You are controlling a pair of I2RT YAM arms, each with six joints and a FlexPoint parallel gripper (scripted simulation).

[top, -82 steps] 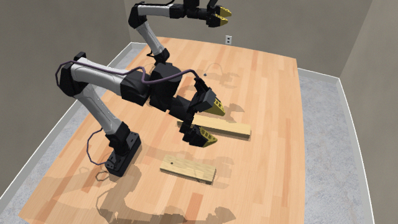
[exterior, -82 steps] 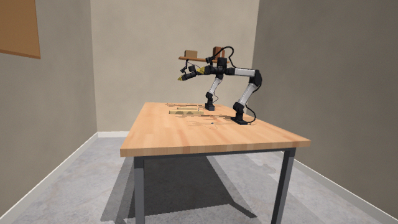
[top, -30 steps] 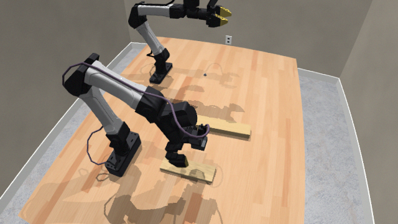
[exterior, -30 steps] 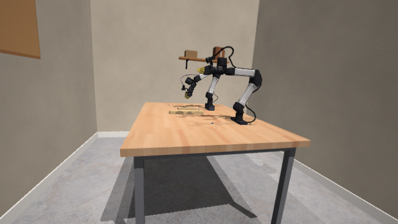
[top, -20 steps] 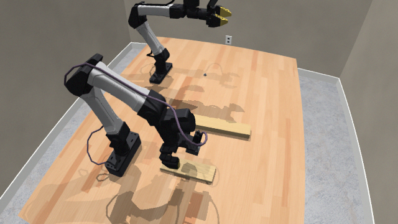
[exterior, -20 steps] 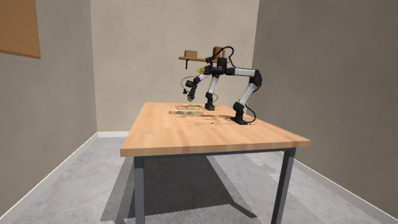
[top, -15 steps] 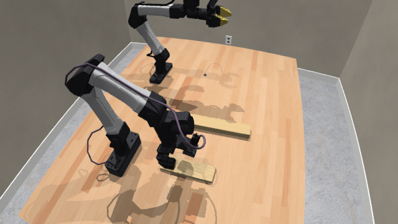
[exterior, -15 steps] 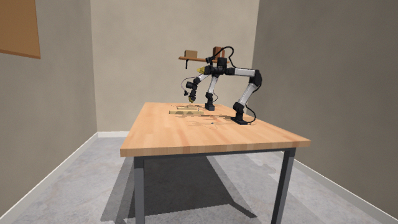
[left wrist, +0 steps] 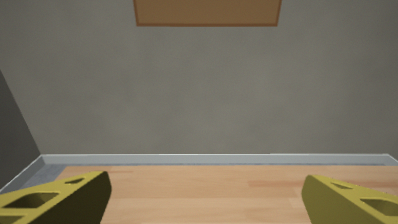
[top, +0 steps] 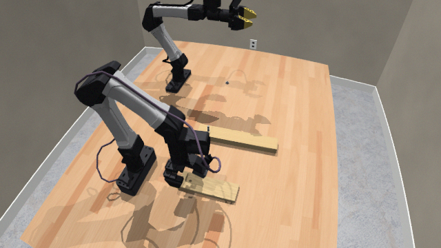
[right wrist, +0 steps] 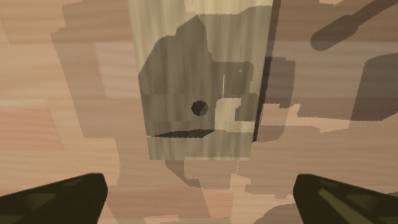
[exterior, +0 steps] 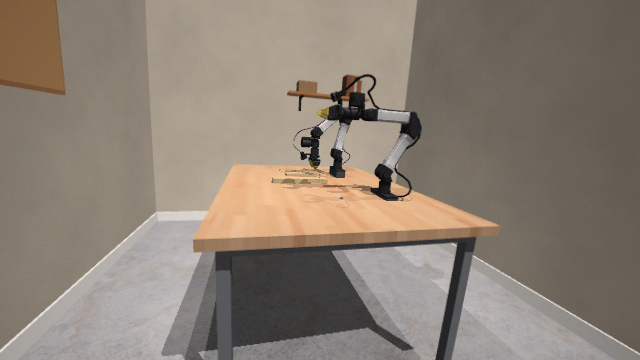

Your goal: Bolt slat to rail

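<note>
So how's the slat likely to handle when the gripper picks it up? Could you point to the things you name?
The slat [top: 214,187] [right wrist: 200,75] looks like wood, so probably stiff. Lying flat and broad, it seems unlikely to roll. Gripped near its holed end, the long remainder may make the far end droop.
</note>
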